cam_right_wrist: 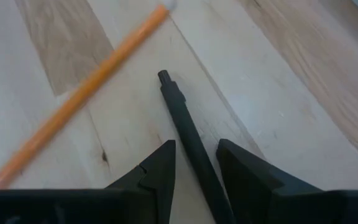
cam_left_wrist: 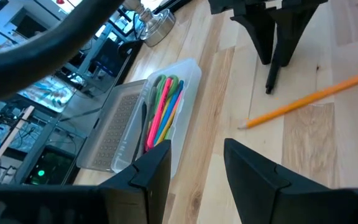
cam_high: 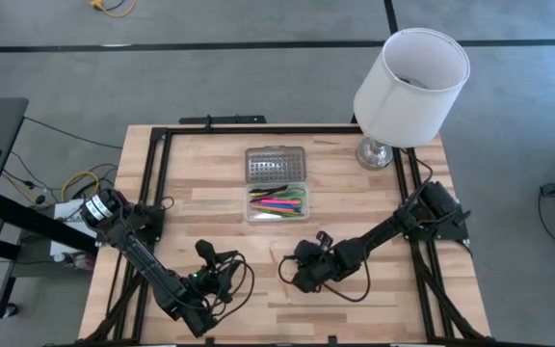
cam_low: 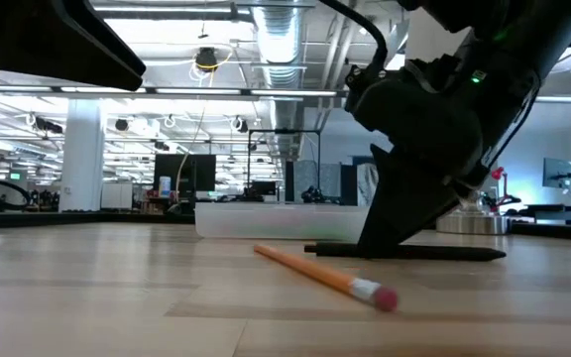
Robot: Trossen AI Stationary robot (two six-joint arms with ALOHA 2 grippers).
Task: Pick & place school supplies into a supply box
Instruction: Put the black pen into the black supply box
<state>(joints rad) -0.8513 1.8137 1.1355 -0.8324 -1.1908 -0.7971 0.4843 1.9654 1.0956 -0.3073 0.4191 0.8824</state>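
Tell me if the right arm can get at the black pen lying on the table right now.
Probably yes. The right gripper is down at the table with its jaws open on either side of the black pen. The orange pencil lies beside it, clear of the jaws.

The pale wooden worktop (cam_high: 355,212) shows a smooth matt finish with visible grain and plank seams. The small clear plastic supply box (cam_left_wrist: 188,81) looks glossy, and its grey translucent lid (cam_left_wrist: 114,127) is ribbed. The thin black pen (cam_right_wrist: 188,134) looks like matt plastic, the orange pencil (cam_low: 315,273) like smooth painted wood, and the right pincer (cam_right_wrist: 194,165) has dull black fingers.
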